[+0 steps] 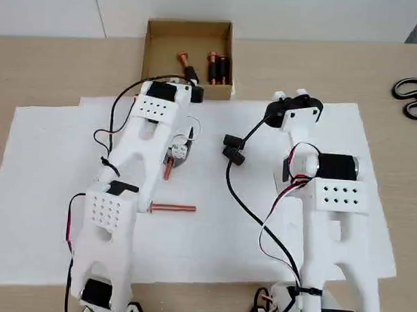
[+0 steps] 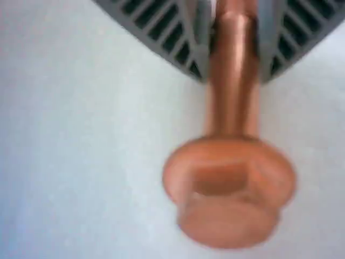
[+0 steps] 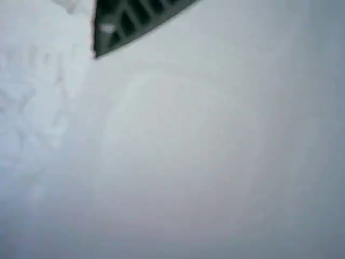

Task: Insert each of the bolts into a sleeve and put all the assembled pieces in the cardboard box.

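My left gripper (image 1: 174,157) is shut on a copper bolt (image 1: 168,170), held low over the white paper. In the left wrist view the bolt (image 2: 230,162) sticks out from between grey ribbed fingers (image 2: 161,27), its head toward the camera. A second copper bolt (image 1: 172,208) lies flat on the paper beside the left arm. Two black sleeves (image 1: 233,147) lie at the paper's middle. The cardboard box (image 1: 156,58) at the back holds three assembled pieces (image 1: 218,68). My right gripper (image 1: 292,107) points down near the paper's far edge, right of the sleeves.
White paper (image 1: 50,191) covers most of the wooden table. Black scissors (image 1: 413,95) lie at the far right edge. A black cable (image 1: 244,205) from the right arm trails across the paper between the arms.
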Robot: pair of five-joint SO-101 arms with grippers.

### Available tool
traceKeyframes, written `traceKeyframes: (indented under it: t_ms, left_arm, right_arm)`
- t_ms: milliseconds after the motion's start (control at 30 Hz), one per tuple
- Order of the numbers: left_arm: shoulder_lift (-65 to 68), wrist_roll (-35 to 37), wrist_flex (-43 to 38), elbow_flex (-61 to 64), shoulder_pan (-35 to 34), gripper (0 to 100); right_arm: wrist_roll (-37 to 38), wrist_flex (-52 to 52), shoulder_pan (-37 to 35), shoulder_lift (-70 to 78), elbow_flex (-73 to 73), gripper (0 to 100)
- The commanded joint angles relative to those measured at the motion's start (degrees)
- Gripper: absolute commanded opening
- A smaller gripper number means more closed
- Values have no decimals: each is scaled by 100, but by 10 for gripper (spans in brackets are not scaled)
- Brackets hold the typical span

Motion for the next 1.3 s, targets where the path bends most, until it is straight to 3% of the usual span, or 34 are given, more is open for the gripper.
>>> traceKeyframes:
  t_ms: [0,367,500,900,1267]
  left_arm:
    - [-26,-62,79,4,-158,6]
    - [-35,-299,88,259,141,10]
    - [-105,-334,88,356,141,95]
    - [-1837,-484,70,1499,457,123]
    - [-1908,-501,-369,1481,88,127]
  right_arm:
    - [-88,40,22,-171,-26,322]
    - [-88,-4,22,-171,-26,322]
    - [-88,-13,22,-171,-26,322]
    - [-88,-110,22,-171,-26,322]
    - [-88,-92,22,-171,-26,322]
